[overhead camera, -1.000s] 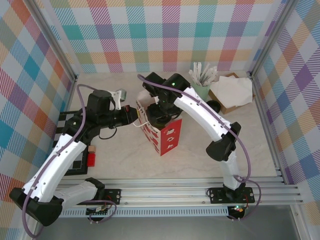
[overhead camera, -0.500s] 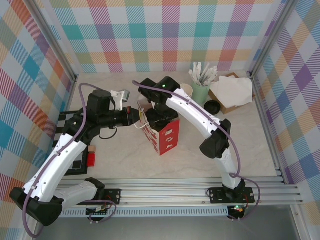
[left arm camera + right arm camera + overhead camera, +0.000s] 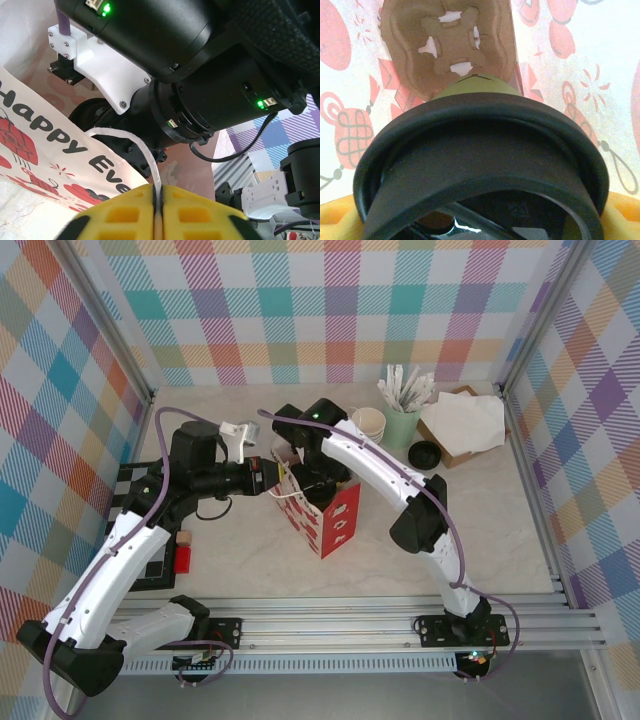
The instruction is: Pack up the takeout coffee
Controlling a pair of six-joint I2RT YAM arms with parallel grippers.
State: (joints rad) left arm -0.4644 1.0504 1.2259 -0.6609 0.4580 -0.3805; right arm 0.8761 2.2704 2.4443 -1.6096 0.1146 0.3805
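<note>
- Clamping the takeout coffee [image 3: 475, 87] between its yellow pads [image 3: 627, 220], the right pincer [image 3: 312, 476] holds the cup so that the black lid [image 3: 470, 135] sits right under the wrist camera.
- Over the last second this pincer has sunk into the mouth of the paper bag [image 3: 338, 525]. The cup now hangs inside, with printed walls on both sides.
- Beyond the cup's base lies a brown cardboard cup carrier. The two seem apart, so the cup is probably not yet set down.
- Pinched shut on the bag's white handle [image 3: 145, 150], the left pincer [image 3: 158, 202] keeps that side drawn open. The bag's top has come slightly toward the left arm.
- Packing looks nearly done. What remains, by my reading, is to lower the cup into the carrier, let go and withdraw without tipping it.
</note>
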